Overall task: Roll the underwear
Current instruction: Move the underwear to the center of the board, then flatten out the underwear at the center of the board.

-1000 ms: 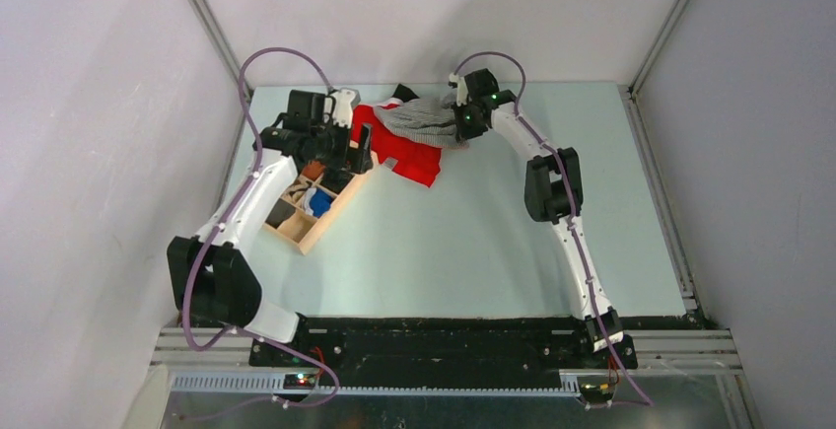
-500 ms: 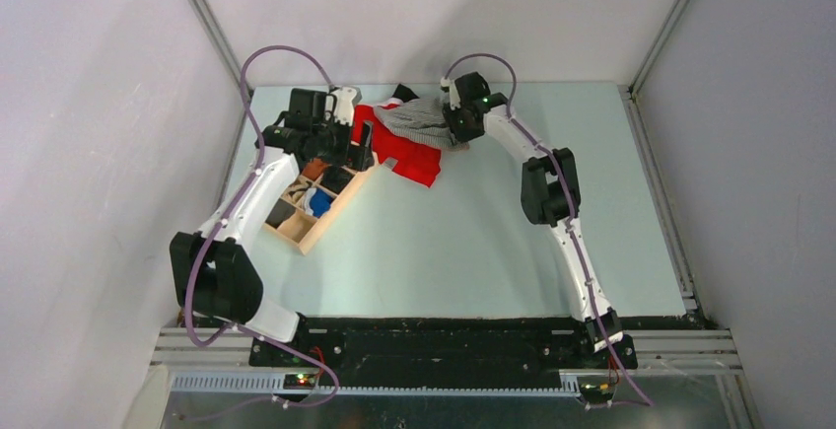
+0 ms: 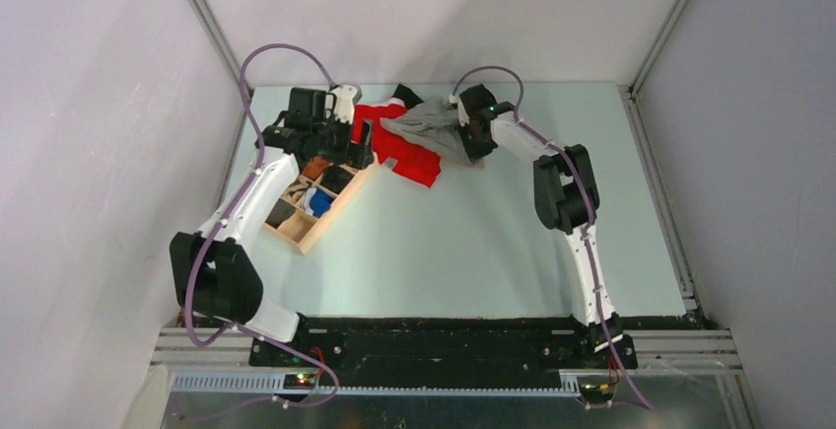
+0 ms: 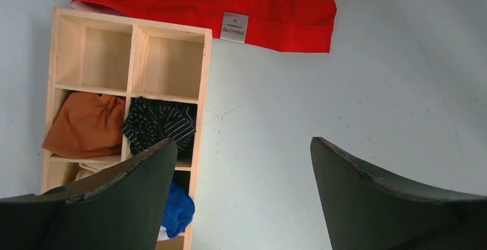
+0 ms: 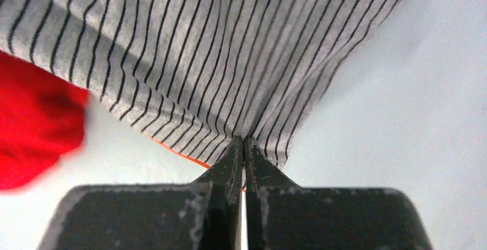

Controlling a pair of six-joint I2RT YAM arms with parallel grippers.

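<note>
The underwear is a grey-and-white striped cloth with an orange edge, lying at the back of the table, partly over a red garment. My right gripper is shut on its near right edge; in the right wrist view the fabric fans out taut from my pinched jaws. My left gripper hangs open over bare table beside the wooden box, nothing between its fingers. From above, the left gripper sits at the red garment's left edge.
A wooden divided box lies at the left, holding rolled cloths: brown, dark striped and blue. Two of its compartments show bare wood. Enclosure walls ring the table.
My right gripper opened and shut again on the underwear's edge, then drew back toward the near right, stretching the fabric. The left arm stayed almost still.
</note>
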